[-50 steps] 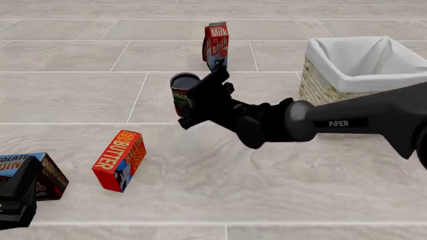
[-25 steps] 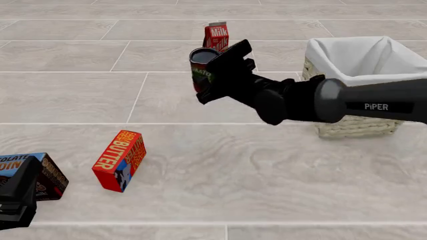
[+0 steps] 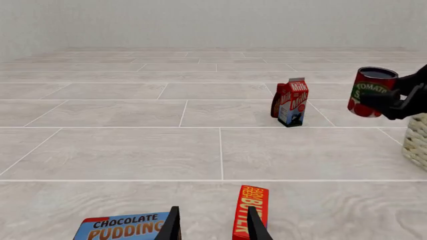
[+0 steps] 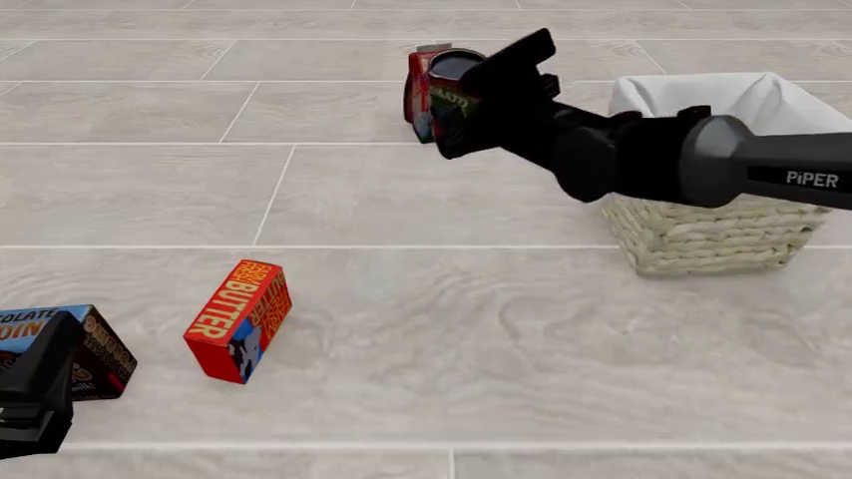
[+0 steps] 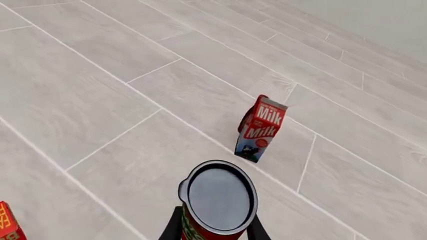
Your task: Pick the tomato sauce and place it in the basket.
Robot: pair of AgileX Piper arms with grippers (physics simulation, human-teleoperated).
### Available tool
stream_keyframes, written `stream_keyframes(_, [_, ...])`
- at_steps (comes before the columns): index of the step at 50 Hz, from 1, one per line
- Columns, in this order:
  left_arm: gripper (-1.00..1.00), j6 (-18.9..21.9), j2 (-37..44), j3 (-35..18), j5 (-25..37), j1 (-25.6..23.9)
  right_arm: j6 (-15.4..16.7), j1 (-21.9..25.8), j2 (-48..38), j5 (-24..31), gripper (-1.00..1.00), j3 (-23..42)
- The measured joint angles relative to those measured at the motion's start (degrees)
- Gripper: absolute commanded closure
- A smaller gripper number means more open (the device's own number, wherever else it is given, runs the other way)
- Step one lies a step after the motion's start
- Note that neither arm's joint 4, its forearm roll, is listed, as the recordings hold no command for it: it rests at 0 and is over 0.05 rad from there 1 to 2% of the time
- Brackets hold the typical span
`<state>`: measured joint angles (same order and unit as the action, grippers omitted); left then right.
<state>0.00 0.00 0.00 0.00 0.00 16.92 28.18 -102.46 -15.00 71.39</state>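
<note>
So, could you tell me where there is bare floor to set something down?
Bare tile lies between the Butter box and the basket, and left of the milk carton. The near-left corner is crowded: chocolate pudding box, left gripper.

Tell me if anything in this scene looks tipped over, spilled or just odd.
Nothing is spilled or damaged. The tomato sauce is off the table, held upright in the right tool, left of the basket. The butter box lies flat, and the milk carton stands upright.
</note>
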Motion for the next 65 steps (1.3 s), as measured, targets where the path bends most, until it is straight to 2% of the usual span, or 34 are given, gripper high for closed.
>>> stream_keyframes(17, [-1.0,0.0,0.0,0.0,0.0,0.0,-1.1,-4.1,3.9,6.5,1.0,2.8])
stream_keyframes(65, [-1.0,0.0,0.0,0.0,0.0,0.0,-2.7,-10.8,16.1,27.1,1.0,8.0])
